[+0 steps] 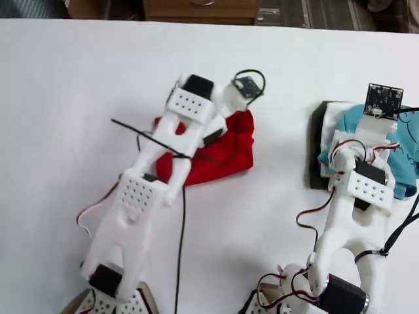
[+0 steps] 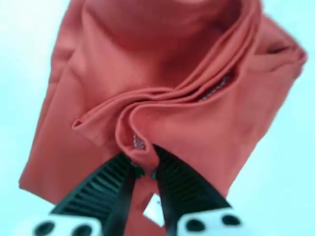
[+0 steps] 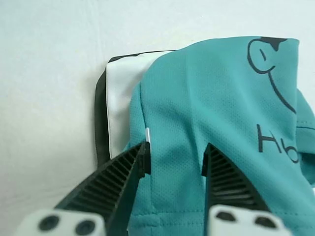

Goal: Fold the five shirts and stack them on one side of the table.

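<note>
A crumpled red shirt (image 1: 226, 154) lies at the table's middle, under the left arm. In the left wrist view my left gripper (image 2: 143, 164) is shut on a raised fold of the red shirt (image 2: 197, 73). At the right side, a teal shirt (image 1: 402, 163) with dark print lies on top of a folded white shirt (image 1: 334, 121) and a black shirt (image 1: 317, 150). My right gripper (image 3: 174, 157) stands open over the near edge of the teal shirt (image 3: 221, 88), one finger on each side of a strip of cloth. The white shirt (image 3: 120, 93) and the black shirt (image 3: 101, 132) stick out from beneath it.
The white table (image 1: 65, 98) stretches wide to the left and along the back. Wooden furniture (image 1: 203, 10) stands beyond the far edge. Both arm bases sit at the near edge, with cables trailing between them.
</note>
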